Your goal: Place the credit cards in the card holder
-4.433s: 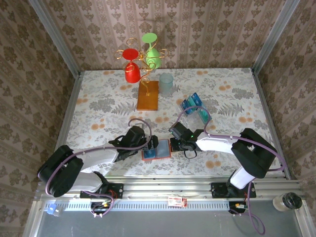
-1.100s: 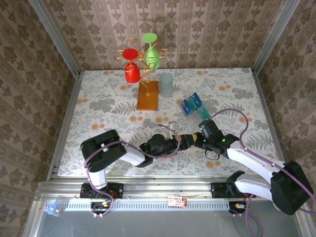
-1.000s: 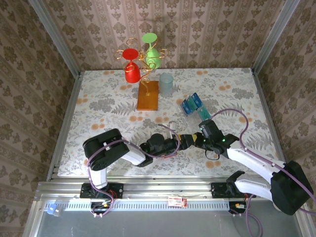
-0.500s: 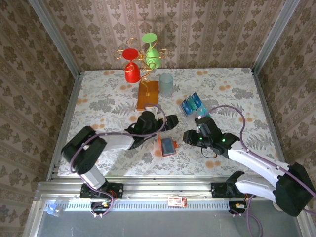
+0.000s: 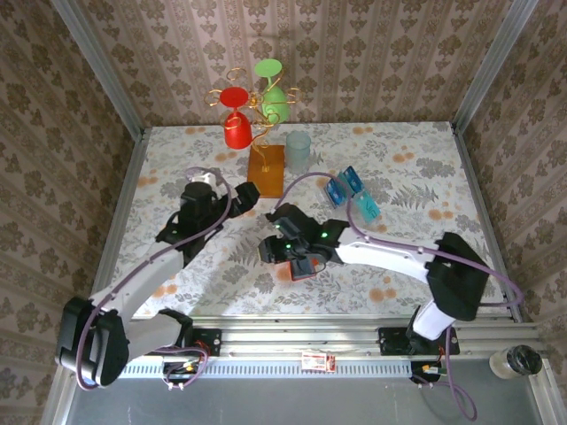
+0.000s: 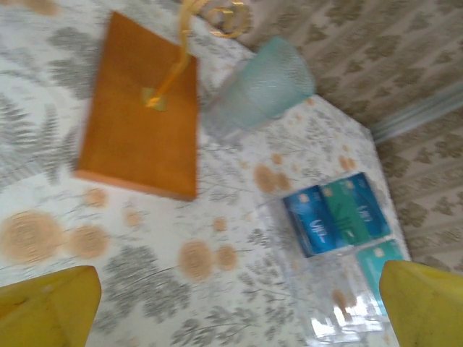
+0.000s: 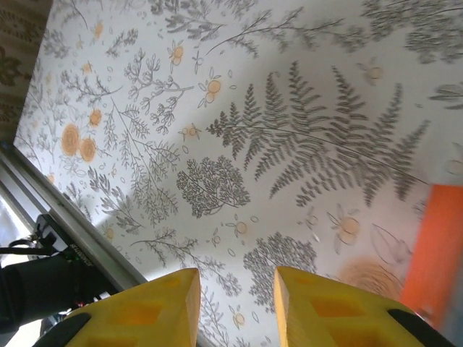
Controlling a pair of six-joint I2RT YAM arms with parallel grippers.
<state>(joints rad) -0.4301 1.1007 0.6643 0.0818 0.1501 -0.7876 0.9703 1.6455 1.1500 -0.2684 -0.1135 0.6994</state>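
Now | credit cards [image 6: 336,217]: in clear tray [image 6: 329,327] | card holder [image 7: 436,249]: on table [image 5: 177,159]

We see a flat orange-brown board [image 6: 137,137] that looks like smooth wood with a soft shine. The thin gold wire stand [image 6: 175,58] on it looks like shiny metal. The pale blue-green cup [image 6: 264,87] has a bumpy, see-through wall. The blue and teal cards [image 6: 336,217] look smooth and glossy. The flowery table cover [image 7: 289,144] looks smooth and matt. The right gripper [image 7: 235,278] has yellow fingers [image 7: 318,311] of matt plastic.
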